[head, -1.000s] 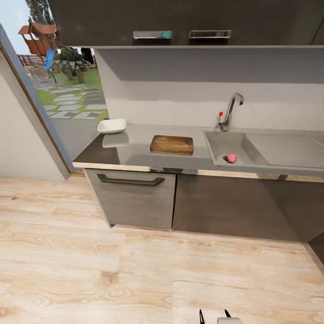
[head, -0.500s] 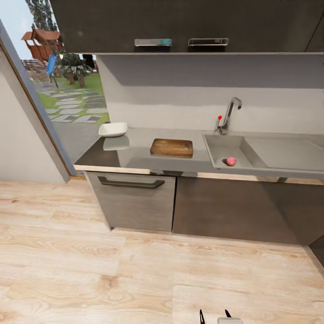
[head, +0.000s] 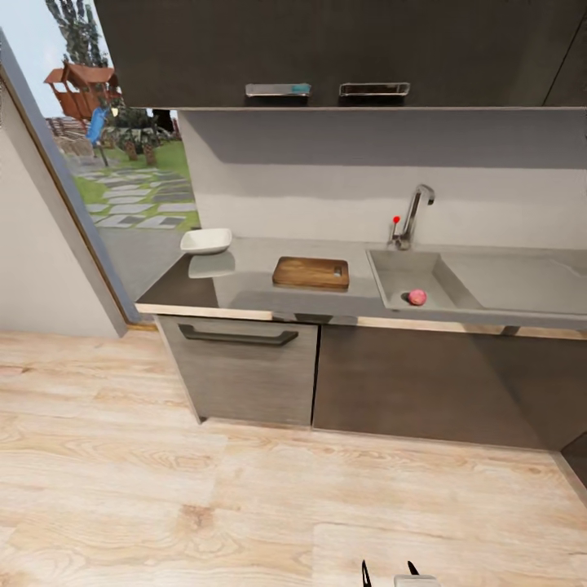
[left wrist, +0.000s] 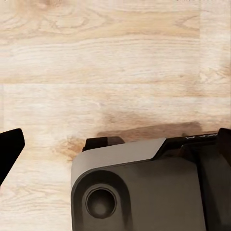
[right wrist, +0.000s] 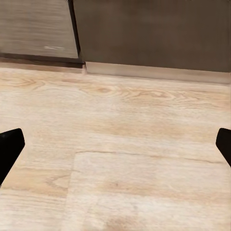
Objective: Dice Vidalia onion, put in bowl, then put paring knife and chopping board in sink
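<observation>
My view has tilted up since a second ago; nothing on the bench [head: 244, 285] moved. The pink onion [head: 417, 297] lies in the sink [head: 399, 269], chopping board [head: 311, 272] just beside it, bowl [head: 205, 240] beyond. Both arms' fingers [right wrist: 9, 147] are spread wide over wooden floor [head: 163, 489], holding nothing

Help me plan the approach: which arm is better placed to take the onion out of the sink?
Probably the right. The onion lies in the sink basin, right of the chopping board and toward the head view's right. The right gripper, fingertips wide apart, faces the cabinets; both arms remain far off.
</observation>
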You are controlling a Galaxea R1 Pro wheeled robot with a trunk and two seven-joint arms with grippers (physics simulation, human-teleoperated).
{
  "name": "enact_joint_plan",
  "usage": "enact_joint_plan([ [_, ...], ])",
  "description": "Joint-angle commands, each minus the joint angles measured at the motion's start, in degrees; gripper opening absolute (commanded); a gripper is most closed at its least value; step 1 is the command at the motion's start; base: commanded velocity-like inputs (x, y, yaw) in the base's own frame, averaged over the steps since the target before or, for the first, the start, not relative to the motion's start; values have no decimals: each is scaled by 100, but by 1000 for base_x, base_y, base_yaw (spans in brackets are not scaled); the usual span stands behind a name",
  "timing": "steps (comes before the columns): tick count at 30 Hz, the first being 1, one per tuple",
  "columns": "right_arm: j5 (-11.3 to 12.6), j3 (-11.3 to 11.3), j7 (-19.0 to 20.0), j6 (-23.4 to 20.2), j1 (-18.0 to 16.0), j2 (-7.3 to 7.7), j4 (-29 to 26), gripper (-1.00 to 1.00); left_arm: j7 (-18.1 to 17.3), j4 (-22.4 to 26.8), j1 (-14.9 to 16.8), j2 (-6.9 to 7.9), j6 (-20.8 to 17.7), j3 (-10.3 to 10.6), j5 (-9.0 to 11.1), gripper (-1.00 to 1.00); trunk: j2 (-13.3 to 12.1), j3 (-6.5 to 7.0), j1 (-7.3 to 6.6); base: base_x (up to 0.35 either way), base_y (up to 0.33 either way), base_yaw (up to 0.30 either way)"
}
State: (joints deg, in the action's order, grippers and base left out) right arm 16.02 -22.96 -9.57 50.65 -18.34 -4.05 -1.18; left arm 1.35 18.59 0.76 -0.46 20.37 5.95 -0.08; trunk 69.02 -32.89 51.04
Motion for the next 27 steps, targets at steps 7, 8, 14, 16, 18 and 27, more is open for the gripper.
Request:
enact_joint_plan([
  [7,33,-50,-27,14,-3,0,4,100,14,-6,3,2,19,21,0,100,3,58,0,0,-3,0],
  [8,33,-50,-27,14,-3,-1,4,100,14,-8,3,2,19,22,0,100,3,67,0,0,-51,0],
  [14,33,-50,-27,13,-3,0,4,100,14,-13,3,0,19,29,-3,100,3,121,0,0,-208,-2],
  [16,33,-50,-27,10,-3,1,4,100,14,-13,3,0,19,29,-5,100,3,139,0,0,-283,-37],
  [18,33,-50,-27,8,-3,1,4,100,14,-13,3,-2,19,29,-7,100,3,157,0,0,-297,-54],
  [27,33,-50,-27,6,-3,0,4,100,14,-13,3,-6,19,29,-9,100,3,238,0,0,-311,-66],
])
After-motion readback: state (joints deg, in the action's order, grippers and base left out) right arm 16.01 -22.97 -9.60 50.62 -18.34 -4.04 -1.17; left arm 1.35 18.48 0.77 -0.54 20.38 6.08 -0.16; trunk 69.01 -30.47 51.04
